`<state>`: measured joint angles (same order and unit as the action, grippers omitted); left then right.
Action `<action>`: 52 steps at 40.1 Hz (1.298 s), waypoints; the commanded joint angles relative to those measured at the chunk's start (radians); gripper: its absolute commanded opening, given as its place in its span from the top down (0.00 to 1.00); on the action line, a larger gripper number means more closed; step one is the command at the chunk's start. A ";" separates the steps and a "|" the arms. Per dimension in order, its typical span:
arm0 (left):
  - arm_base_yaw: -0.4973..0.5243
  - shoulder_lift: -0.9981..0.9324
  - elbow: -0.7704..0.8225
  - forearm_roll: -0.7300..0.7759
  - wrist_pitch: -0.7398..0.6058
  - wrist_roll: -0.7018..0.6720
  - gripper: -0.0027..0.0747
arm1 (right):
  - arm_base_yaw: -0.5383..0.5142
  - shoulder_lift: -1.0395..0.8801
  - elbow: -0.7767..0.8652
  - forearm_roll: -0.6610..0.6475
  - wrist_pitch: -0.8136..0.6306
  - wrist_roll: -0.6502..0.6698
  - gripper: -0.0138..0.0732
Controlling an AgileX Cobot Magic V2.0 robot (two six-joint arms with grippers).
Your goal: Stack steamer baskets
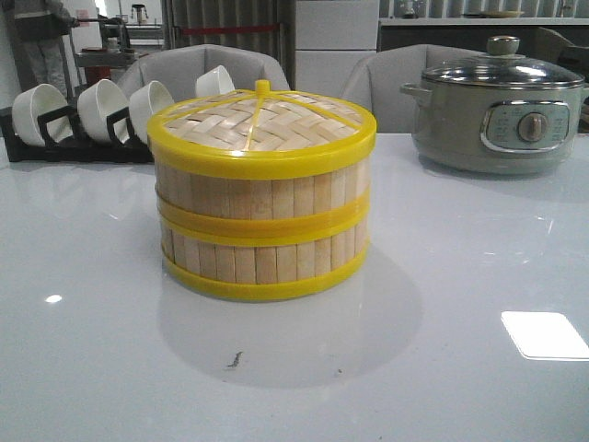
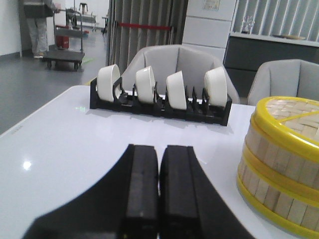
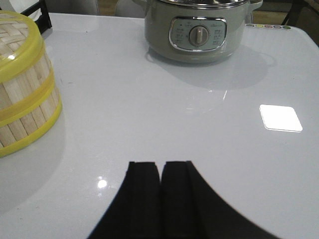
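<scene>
Fingers (image 2: pixel 142 194) beside stacked steamer baskets (image 1: pixel 262 216)

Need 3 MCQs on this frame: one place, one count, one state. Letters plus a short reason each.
1. Where is the electric pot relative to the steamer baskets?
A. robot's right, farther back
B. robot's left
C. on top of them

2. How many white bowls stand in the black rack?
A. two
B. four
C. six

3. What state is the left gripper in?
A. shut on the lid
B. wide open
C. shut, empty

Key: 1 A, the front view shows it back right. 2 B, the left wrist view shows four. 3 C, its fingers meet over bare table, with the lid capping the stack.
</scene>
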<state>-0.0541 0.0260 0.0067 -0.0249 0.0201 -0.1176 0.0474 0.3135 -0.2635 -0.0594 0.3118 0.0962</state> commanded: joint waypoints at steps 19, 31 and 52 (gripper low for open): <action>-0.002 -0.045 0.001 0.064 -0.049 -0.004 0.86 | -0.007 0.004 -0.030 -0.014 -0.087 -0.011 0.81; -0.002 -0.045 0.001 0.060 -0.045 -0.004 0.86 | -0.007 0.004 -0.030 -0.014 -0.087 -0.011 0.81; 0.000 -0.045 0.001 0.060 -0.045 -0.004 0.86 | -0.007 0.004 -0.030 -0.014 -0.087 -0.011 0.81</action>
<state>-0.0541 -0.0044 0.0067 0.0359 0.0484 -0.1176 0.0474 0.3135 -0.2635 -0.0594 0.3094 0.0962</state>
